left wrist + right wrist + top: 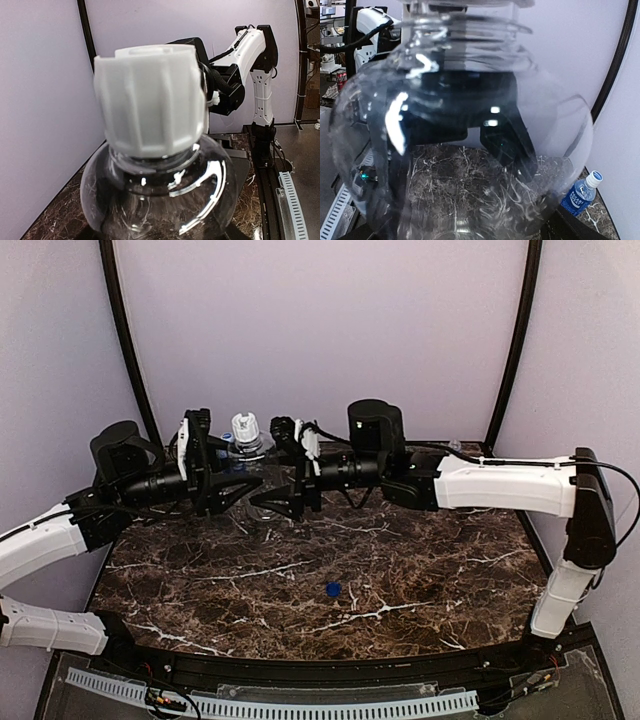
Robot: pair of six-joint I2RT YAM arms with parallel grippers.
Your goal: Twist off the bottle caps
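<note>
Well above the desk, the left hand (222,485) and right hand (285,485) flank the unlabelled bottle (247,458) from opposite sides, probably one to steady and one to twist. I cannot tell whether either is clamped. Its white cap (150,100) sits on. A blue cap (332,589) lies mid-desk on the dark marble desk (450,570), with lilac walls (330,330) around.

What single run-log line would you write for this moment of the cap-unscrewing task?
unlabelled bottle: between left arm and right arm | white cap: on neck | blue cap: loose on table | grip: cannot tell
</note>
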